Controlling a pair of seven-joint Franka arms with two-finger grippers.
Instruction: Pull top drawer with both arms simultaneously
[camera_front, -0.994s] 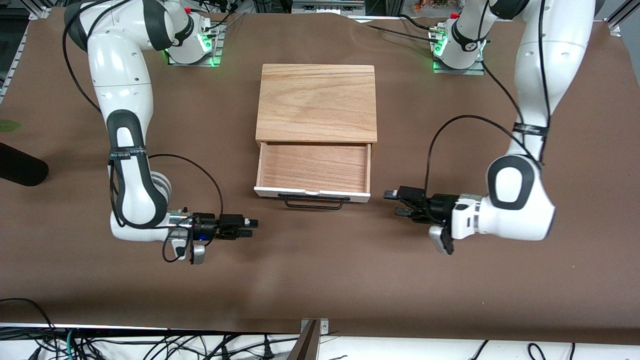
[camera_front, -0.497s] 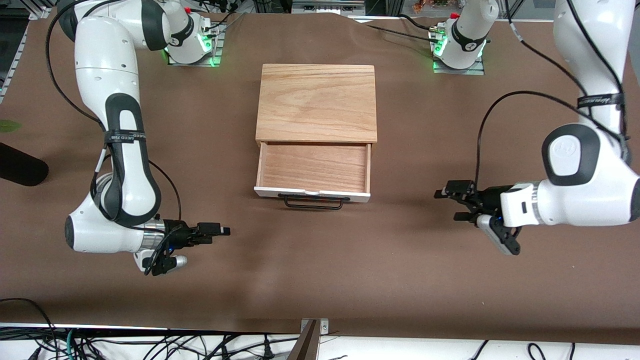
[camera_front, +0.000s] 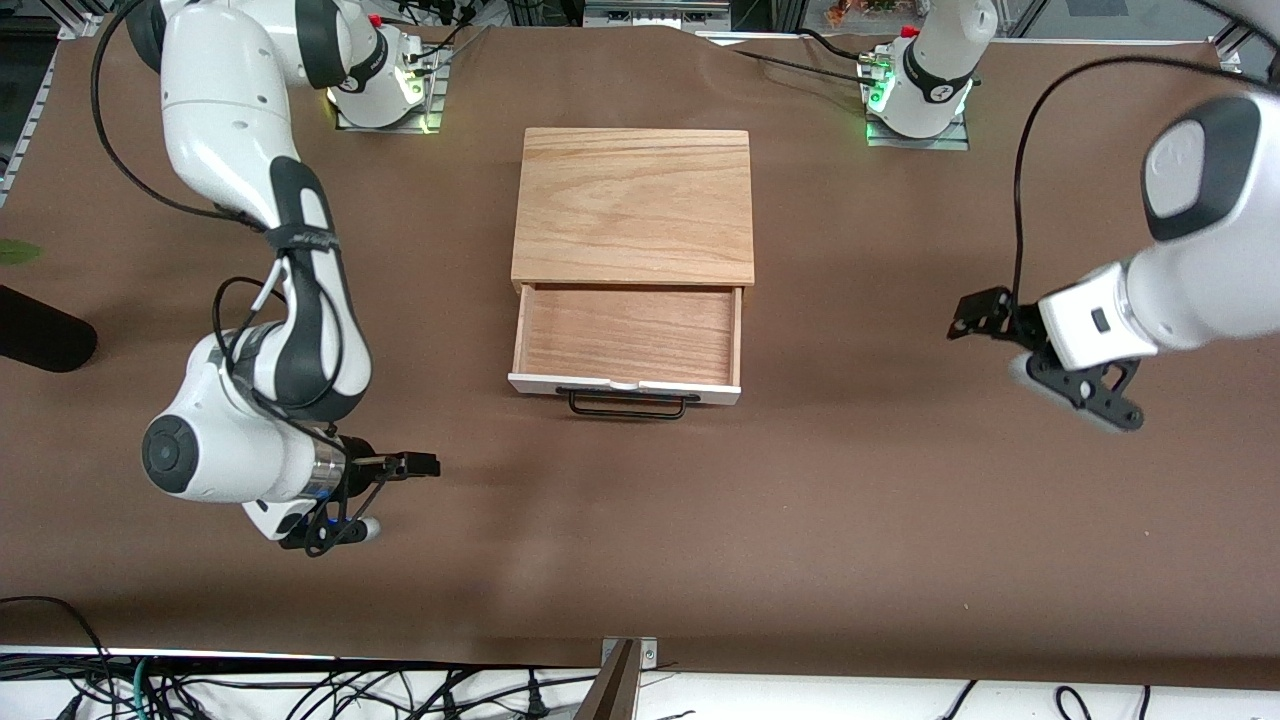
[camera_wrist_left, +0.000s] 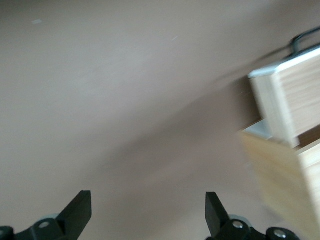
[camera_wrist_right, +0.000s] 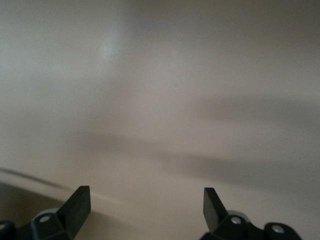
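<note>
The top drawer (camera_front: 627, 335) stands pulled out of the cabinet (camera_front: 633, 205), its light-wood tray empty. Its white front panel (camera_front: 700, 392) and black wire handle (camera_front: 628, 406) face the front camera. My left gripper (camera_front: 968, 318) is open and empty, up over bare table toward the left arm's end, well apart from the drawer. The left wrist view shows its spread fingers (camera_wrist_left: 80, 210) and a blurred corner of the drawer (camera_wrist_left: 280, 95). My right gripper (camera_front: 425, 465) is open and empty, well above the table toward the right arm's end. The right wrist view (camera_wrist_right: 145, 207) shows only table.
The brown table cover (camera_front: 640, 520) spreads around the cabinet. A black object (camera_front: 40, 340) lies at the table edge at the right arm's end. The arm bases (camera_front: 385, 95) (camera_front: 915, 100) stand beside the cabinet's back. Cables and a metal bracket (camera_front: 628, 655) line the edge nearest the front camera.
Both grippers have drawn away from the drawer's front toward their own ends of the table. The left gripper has also risen. The drawer has not moved.
</note>
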